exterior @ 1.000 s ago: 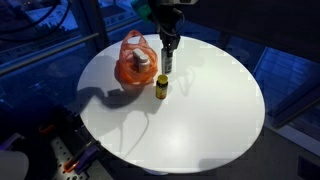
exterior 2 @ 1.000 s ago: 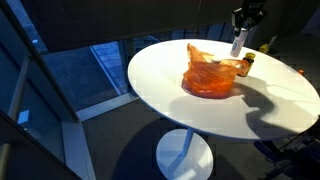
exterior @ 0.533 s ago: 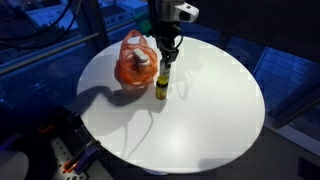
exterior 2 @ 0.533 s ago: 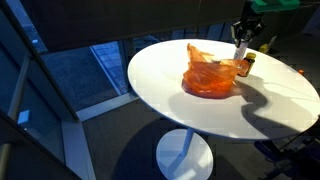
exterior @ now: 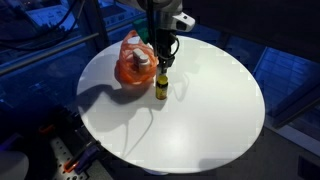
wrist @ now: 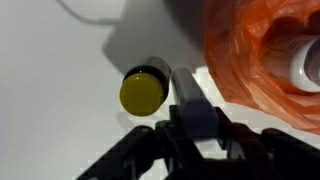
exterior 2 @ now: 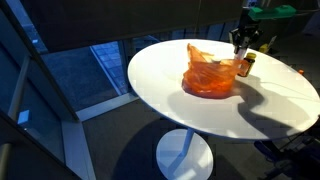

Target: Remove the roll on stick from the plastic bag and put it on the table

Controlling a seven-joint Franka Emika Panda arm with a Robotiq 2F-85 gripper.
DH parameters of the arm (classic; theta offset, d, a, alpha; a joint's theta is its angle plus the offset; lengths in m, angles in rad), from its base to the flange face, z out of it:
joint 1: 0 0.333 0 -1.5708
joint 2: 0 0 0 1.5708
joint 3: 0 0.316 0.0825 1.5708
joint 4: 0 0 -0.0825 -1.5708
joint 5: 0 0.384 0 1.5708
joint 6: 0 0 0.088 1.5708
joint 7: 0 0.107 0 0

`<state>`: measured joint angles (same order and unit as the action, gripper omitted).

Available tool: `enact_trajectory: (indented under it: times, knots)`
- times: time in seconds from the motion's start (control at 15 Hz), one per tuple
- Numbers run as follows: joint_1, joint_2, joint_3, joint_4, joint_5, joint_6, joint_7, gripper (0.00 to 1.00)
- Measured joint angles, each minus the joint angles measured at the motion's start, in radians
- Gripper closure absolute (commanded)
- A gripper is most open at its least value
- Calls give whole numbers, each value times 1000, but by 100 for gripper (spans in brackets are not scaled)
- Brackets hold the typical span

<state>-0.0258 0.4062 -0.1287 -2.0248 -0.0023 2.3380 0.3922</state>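
Your fingers [wrist: 188, 92] sit closed on an object mid-frame, between the bottle [wrist: 142, 92] and the bag [wrist: 250, 55] holding the stick [wrist: 308, 65].

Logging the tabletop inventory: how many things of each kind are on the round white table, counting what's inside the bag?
Crinkled orange-red plastic bag: 1
Whitish roll-on stick inside the bag: 1
Small yellow cylindrical bottle: 1
Total: 3

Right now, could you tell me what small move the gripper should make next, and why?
Probably lower the gripper toward the table, keeping its grip: in the wrist view it hangs by the yellow bottle, jaws seemingly closed on an object, while the roll on stick lies in the bag's mouth.
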Motion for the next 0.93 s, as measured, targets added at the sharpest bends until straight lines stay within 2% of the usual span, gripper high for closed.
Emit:
enact_trajectory:
  times: [0.2,0.27,0.6,0.67,0.93]
  knots:
    - [1,7,4,-7,0,18,-5,88]
    - [1,9,5,-11,0,26,-5,46]
    - [2,7,12,-19,0,36,-11,8]
    - [2,4,15,-19,1,36,-14,2]
    - [18,-35,20,-19,-1,13,-22,0]
